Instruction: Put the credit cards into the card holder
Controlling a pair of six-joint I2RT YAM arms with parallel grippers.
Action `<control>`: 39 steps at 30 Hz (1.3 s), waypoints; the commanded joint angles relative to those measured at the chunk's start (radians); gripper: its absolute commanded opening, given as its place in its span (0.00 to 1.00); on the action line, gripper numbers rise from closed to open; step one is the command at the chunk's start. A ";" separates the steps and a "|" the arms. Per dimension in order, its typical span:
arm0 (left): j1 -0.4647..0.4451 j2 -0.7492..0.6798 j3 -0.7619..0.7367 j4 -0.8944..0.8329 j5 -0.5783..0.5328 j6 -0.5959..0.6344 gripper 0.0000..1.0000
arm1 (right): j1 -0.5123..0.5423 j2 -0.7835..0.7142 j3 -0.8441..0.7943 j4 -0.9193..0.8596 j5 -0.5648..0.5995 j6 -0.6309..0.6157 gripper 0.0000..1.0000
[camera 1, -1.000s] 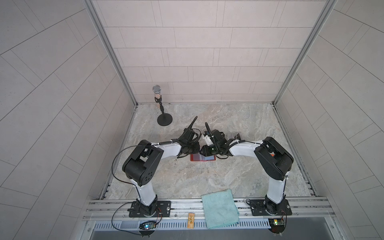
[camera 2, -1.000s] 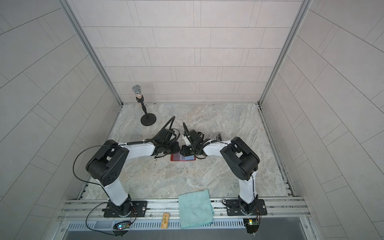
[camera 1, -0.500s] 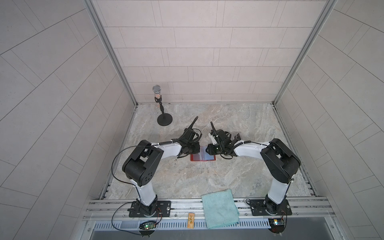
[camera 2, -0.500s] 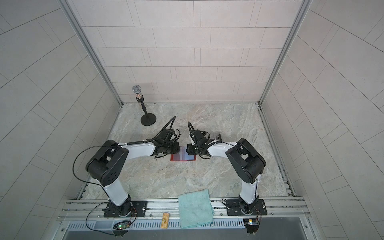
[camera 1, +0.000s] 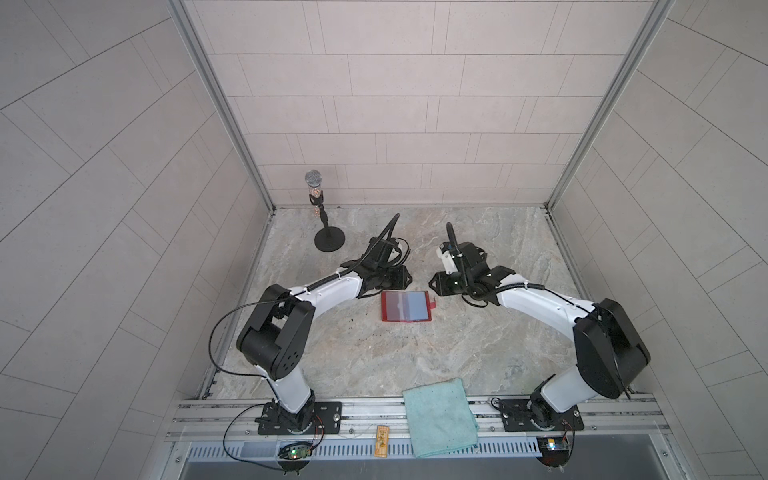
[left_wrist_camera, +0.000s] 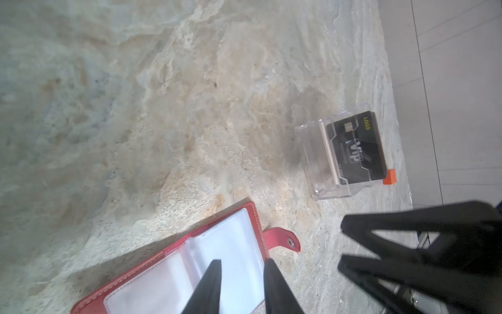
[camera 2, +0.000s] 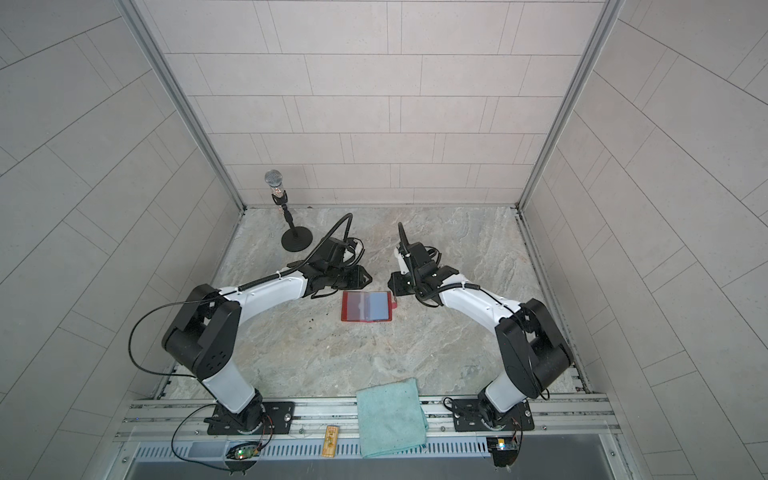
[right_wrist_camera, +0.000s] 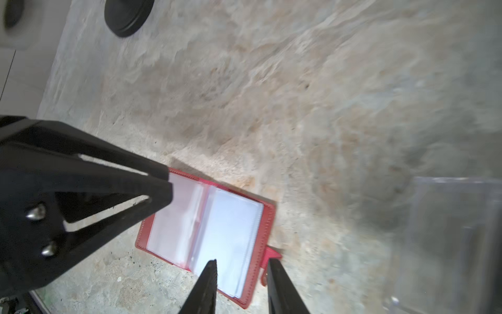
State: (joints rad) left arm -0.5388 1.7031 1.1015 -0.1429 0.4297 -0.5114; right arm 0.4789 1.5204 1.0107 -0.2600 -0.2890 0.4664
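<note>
The red card holder (camera 1: 406,306) lies open on our bench (camera 1: 374,357) between the left hand (left_wrist_camera: 241,262) and right hand (right_wrist_camera: 241,261) — both narrowly parted, empty. Next, we judge: fetch the black card (left_wrist_camera: 355,148) from its clear box (left_wrist_camera: 312,163).

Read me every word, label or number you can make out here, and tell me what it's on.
"LOGO": yellow, on the black card in the clear plastic box.
"VIP": large white letters, same card.
Small print beside "VIP": too small to read.
Nothing else legible.
</note>
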 commanded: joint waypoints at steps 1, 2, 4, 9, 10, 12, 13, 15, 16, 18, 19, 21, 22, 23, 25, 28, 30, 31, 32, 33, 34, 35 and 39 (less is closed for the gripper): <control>-0.014 -0.013 0.068 -0.107 0.015 -0.021 0.37 | -0.090 -0.049 0.027 -0.128 -0.006 -0.070 0.34; -0.019 -0.003 0.087 -0.116 0.011 -0.033 0.38 | -0.126 -0.059 0.028 -0.142 -0.007 -0.080 0.34; -0.033 0.028 0.131 -0.147 0.006 -0.044 0.41 | -0.194 -0.075 0.022 -0.151 -0.006 -0.116 0.34; -0.063 0.125 0.259 -0.240 -0.003 -0.047 0.47 | -0.298 -0.077 0.027 -0.162 -0.001 -0.158 0.35; -0.067 0.143 0.277 -0.241 0.002 -0.053 0.48 | -0.309 -0.073 0.032 -0.168 0.000 -0.168 0.35; -0.075 0.180 0.318 -0.239 0.006 -0.072 0.50 | -0.333 -0.058 0.053 -0.194 0.009 -0.195 0.36; -0.078 0.200 0.340 -0.241 0.009 -0.078 0.51 | -0.342 -0.049 0.061 -0.202 0.011 -0.202 0.36; -0.088 0.241 0.391 -0.250 0.007 -0.097 0.52 | -0.364 -0.024 0.079 -0.222 -0.003 -0.207 0.37; -0.095 0.258 0.413 -0.250 0.009 -0.101 0.53 | -0.376 -0.014 0.086 -0.231 -0.021 -0.209 0.37; -0.107 0.295 0.455 -0.250 0.000 -0.116 0.54 | -0.399 0.011 0.101 -0.249 -0.058 -0.216 0.39; -0.111 0.312 0.471 -0.244 0.004 -0.125 0.54 | -0.406 0.022 0.107 -0.256 -0.070 -0.221 0.39; -0.120 0.352 0.512 -0.239 0.023 -0.139 0.54 | -0.414 0.051 0.127 -0.284 -0.082 -0.238 0.40; -0.124 0.369 0.530 -0.239 0.031 -0.143 0.54 | -0.416 0.061 0.136 -0.303 -0.082 -0.248 0.40; -0.130 0.386 0.550 -0.239 0.038 -0.146 0.54 | -0.419 0.073 0.145 -0.320 -0.082 -0.256 0.41; -0.141 0.419 0.582 -0.230 0.050 -0.153 0.55 | -0.424 0.088 0.148 -0.326 -0.081 -0.261 0.41; -0.156 0.470 0.631 -0.219 0.076 -0.169 0.55 | -0.432 0.104 0.154 -0.325 -0.082 -0.267 0.41; -0.165 0.506 0.664 -0.213 0.095 -0.182 0.55 | -0.433 0.115 0.162 -0.330 -0.082 -0.271 0.41; -0.167 0.521 0.677 -0.209 0.105 -0.186 0.55 | -0.434 0.120 0.165 -0.331 -0.082 -0.273 0.41; -0.170 0.538 0.694 -0.206 0.114 -0.194 0.55 | -0.433 0.127 0.169 -0.333 -0.086 -0.276 0.41; -0.174 0.553 0.705 -0.202 0.122 -0.201 0.55 | -0.434 0.135 0.172 -0.338 -0.088 -0.279 0.41; -0.176 0.566 0.715 -0.196 0.130 -0.208 0.55 | -0.433 0.142 0.175 -0.340 -0.091 -0.282 0.41; -0.177 0.578 0.725 -0.188 0.141 -0.208 0.55 | -0.434 0.148 0.177 -0.342 -0.095 -0.284 0.40; -0.186 0.625 0.756 -0.162 0.180 -0.251 0.55 | -0.433 0.171 0.182 -0.343 -0.094 -0.285 0.40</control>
State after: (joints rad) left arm -0.7166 2.3039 1.8149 -0.3321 0.5644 -0.7250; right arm 0.0494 1.6718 1.1809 -0.5735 -0.3782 0.2062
